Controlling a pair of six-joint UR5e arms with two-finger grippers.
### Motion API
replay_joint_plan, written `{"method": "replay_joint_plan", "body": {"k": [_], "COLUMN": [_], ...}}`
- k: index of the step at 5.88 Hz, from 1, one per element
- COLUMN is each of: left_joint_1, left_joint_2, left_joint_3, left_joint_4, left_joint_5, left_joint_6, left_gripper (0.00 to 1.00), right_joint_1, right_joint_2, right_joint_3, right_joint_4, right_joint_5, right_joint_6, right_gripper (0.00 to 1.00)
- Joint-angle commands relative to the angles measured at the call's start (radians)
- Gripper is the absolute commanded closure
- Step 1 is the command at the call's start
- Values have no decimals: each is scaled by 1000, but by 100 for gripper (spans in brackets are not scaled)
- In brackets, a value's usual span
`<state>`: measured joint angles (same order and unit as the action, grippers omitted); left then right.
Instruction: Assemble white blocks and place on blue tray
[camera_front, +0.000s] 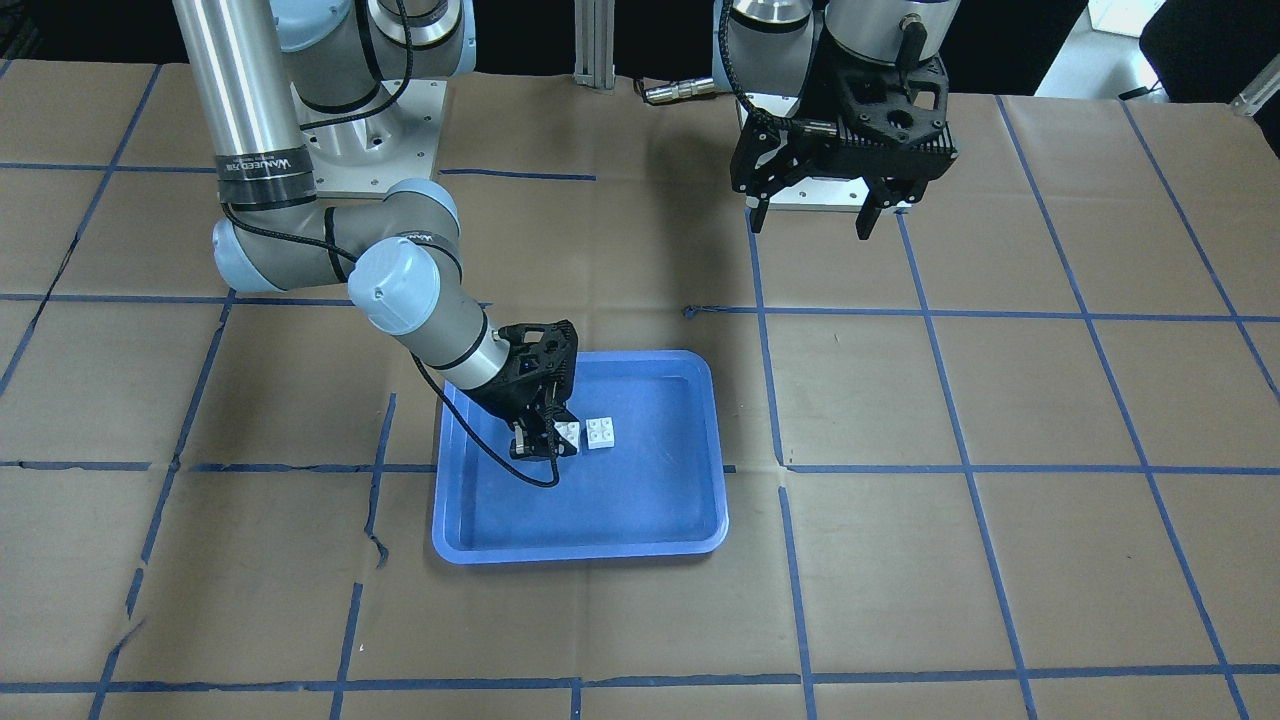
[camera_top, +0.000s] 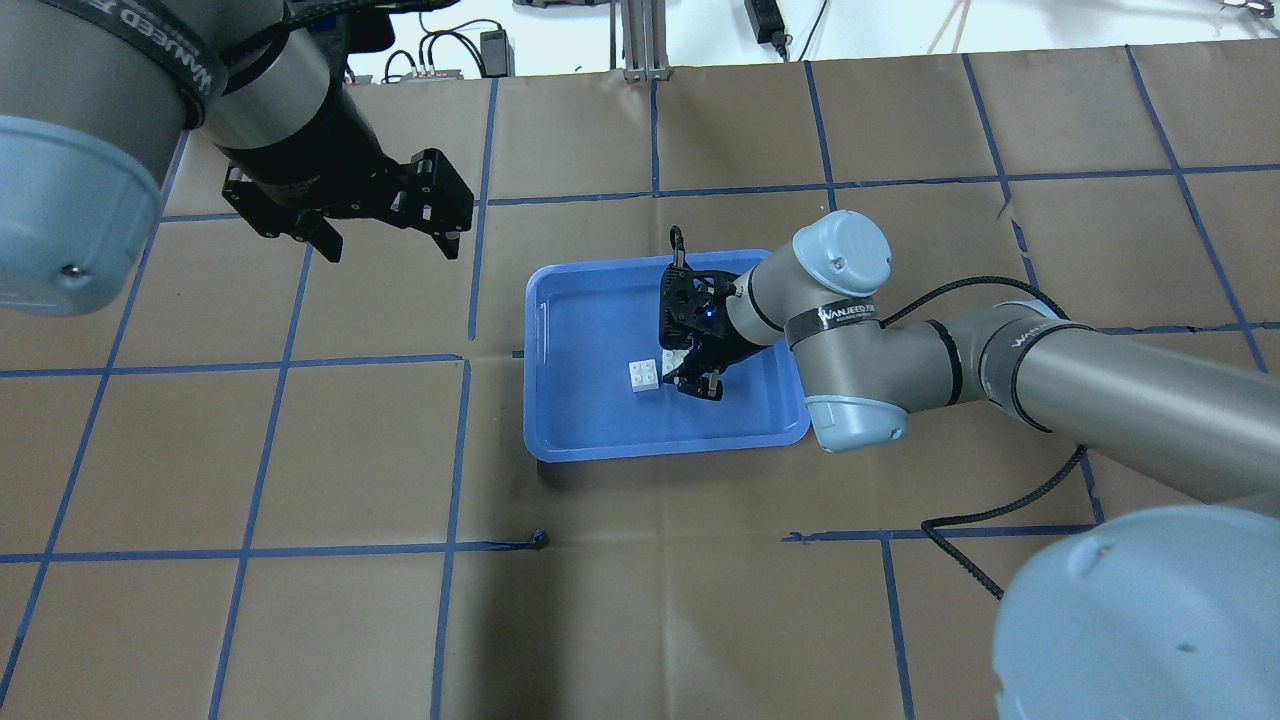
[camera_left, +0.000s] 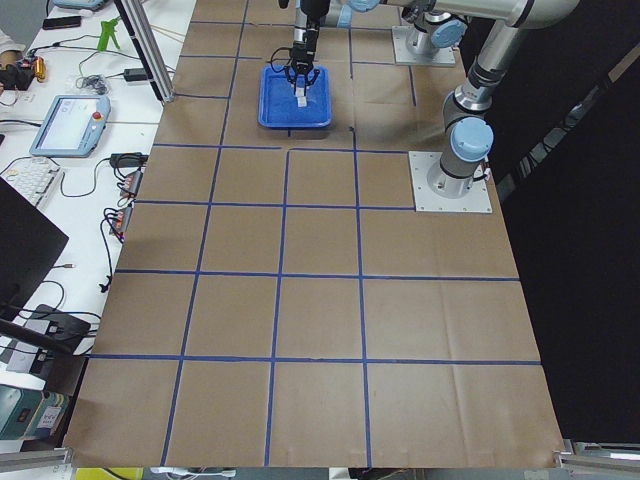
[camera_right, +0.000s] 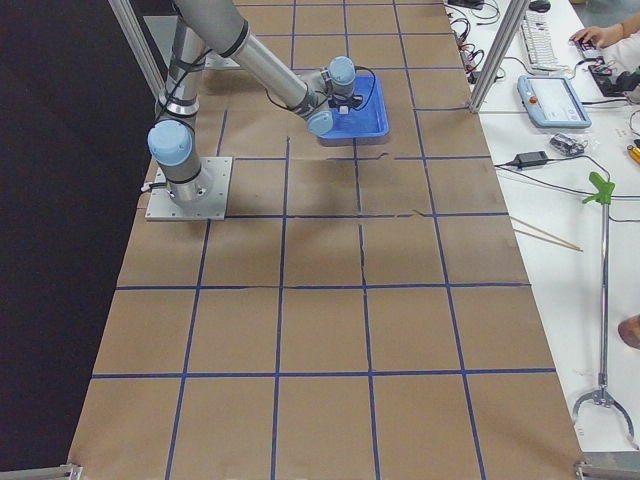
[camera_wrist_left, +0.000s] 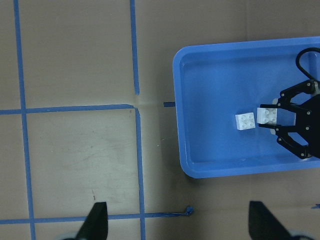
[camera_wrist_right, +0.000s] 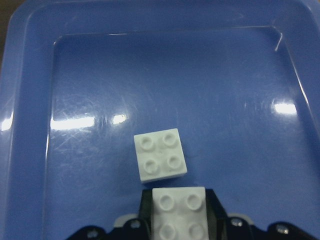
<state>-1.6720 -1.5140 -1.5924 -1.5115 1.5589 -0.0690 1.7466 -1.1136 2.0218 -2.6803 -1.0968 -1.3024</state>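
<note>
The blue tray (camera_front: 620, 505) lies mid-table, also in the overhead view (camera_top: 580, 320). One white block (camera_front: 600, 432) lies studs up on the tray floor, seen too in the right wrist view (camera_wrist_right: 160, 154) and left wrist view (camera_wrist_left: 244, 120). My right gripper (camera_front: 545, 440) reaches down into the tray and is shut on the second white block (camera_wrist_right: 179, 212), studs up, right beside the loose one and apart from it. My left gripper (camera_top: 390, 245) is open and empty, high over the bare table well away from the tray.
The table is covered in brown paper with a blue tape grid. The arms' base plates (camera_front: 385, 140) stand at the robot's edge. A black cable (camera_top: 990, 500) hangs off the right arm. A bench with tablets (camera_left: 70, 125) runs along the far side.
</note>
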Motion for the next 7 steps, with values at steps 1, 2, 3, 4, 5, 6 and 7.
{"method": "replay_joint_plan", "body": {"k": [1, 2, 3, 4, 5, 6, 7], "left_joint_1": [1, 1, 1, 1, 1, 1, 1], "left_joint_2": [0, 0, 0, 0, 0, 1, 1], "left_joint_3": [0, 0, 0, 0, 0, 0, 0], "left_joint_4": [1, 1, -1, -1, -1, -1, -1], "left_joint_5": [0, 0, 0, 0, 0, 0, 0], "left_joint_6": [0, 0, 0, 0, 0, 0, 0], "left_gripper": [1, 1, 1, 1, 1, 1, 1], "right_joint_1": [16, 24, 24, 24, 24, 24, 24], "right_joint_2": [17, 23, 23, 23, 23, 23, 21], "right_joint_3": [0, -3, -2, -3, -3, -3, -3], "right_joint_4": [-6, -7, -7, -6, -6, -4, -3], "right_joint_5": [0, 0, 0, 0, -1, -1, -1], "right_joint_6": [3, 8, 9, 9, 11, 20, 34], "right_gripper": [69, 69, 69, 69, 69, 69, 69]}}
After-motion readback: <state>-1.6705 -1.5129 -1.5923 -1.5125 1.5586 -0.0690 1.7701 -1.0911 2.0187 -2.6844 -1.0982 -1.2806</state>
